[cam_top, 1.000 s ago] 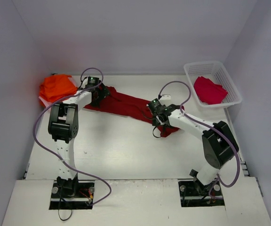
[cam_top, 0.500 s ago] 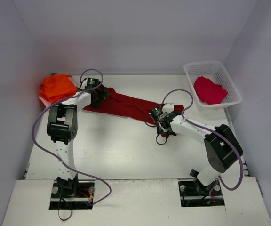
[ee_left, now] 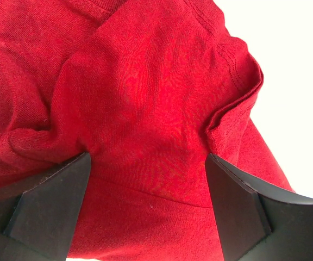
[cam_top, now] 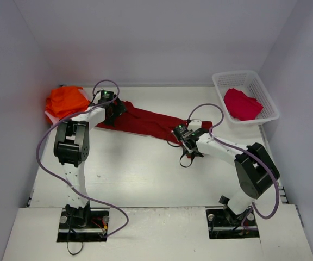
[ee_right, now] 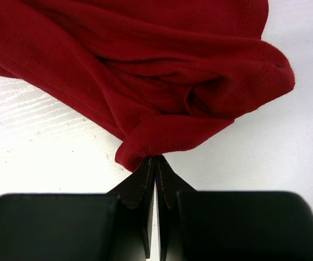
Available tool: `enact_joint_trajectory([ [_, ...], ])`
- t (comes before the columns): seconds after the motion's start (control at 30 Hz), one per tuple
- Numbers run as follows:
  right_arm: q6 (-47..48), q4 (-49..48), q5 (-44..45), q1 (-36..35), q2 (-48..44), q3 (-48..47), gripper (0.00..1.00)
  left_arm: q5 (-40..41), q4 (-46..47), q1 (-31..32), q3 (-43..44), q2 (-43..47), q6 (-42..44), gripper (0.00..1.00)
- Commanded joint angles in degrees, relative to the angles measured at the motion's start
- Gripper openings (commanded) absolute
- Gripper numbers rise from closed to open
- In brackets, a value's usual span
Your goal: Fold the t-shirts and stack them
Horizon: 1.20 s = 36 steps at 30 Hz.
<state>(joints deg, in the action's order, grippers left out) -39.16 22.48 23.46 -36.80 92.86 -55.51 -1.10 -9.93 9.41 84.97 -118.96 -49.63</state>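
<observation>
Finds orange t-shirts [cam_top: 65, 100] piled far left of basket [cam_top: 219, 93], crimson t-shirt [cam_top: 242, 104] inside it, dark red t-shirt [cam_top: 145, 122] left of it, unfolded. Notes right gripper [ee_right: 155, 160] clamped on it, left gripper [ee_left: 146, 160] apart. Judges folding unfinished.

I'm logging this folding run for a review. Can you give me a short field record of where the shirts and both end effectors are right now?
dark red t-shirt: lying rumpled across the table
orange t-shirts: piled at the far left corner
crimson t-shirt: inside the white basket, far right
left end effector: open, fingers astride the dark red t-shirt's end nearest the orange pile
right end effector: shut, tips at the dark red t-shirt's opposite hem; whether cloth is pinched is unclear
</observation>
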Motion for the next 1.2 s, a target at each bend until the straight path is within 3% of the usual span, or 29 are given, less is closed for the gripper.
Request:
enact_joint_trajectory([
  [0.0,1.0,0.8,4.0,0.4,-2.4,-3.4,0.00,0.6,-4.5,0.3,-1.9,1.5,1.4,0.82],
  [0.37,11.2,1.3,6.3,11.0,-5.9,-13.3,0.00,0.6,-4.2,-0.3,-3.1,1.9,1.6,0.82],
  [0.5,13.6,1.4,2.2,13.1,-5.2,-17.1,0.00,0.6,-3.9,-0.3,-3.5,1.6,1.6,0.82],
  [0.63,10.8,1.4,-1.4,11.0,-6.0,-13.9,0.25,0.6,-3.3,-0.3,-3.6,1.2,1.3,0.82],
  [0.67,10.0,1.4,-1.7,10.6,-6.1,-13.0,0.27,0.6,-3.3,-0.4,-3.6,1.1,1.3,0.82],
  [0.93,3.0,0.8,-1.7,3.3,-5.1,-6.8,0.35,0.6,-3.2,-0.3,-4.1,1.5,0.8,0.82],
  [1.17,0.7,-1.4,-1.6,1.8,-2.2,-4.0,0.36,0.6,-3.0,-0.3,-4.9,2.2,0.9,0.82],
])
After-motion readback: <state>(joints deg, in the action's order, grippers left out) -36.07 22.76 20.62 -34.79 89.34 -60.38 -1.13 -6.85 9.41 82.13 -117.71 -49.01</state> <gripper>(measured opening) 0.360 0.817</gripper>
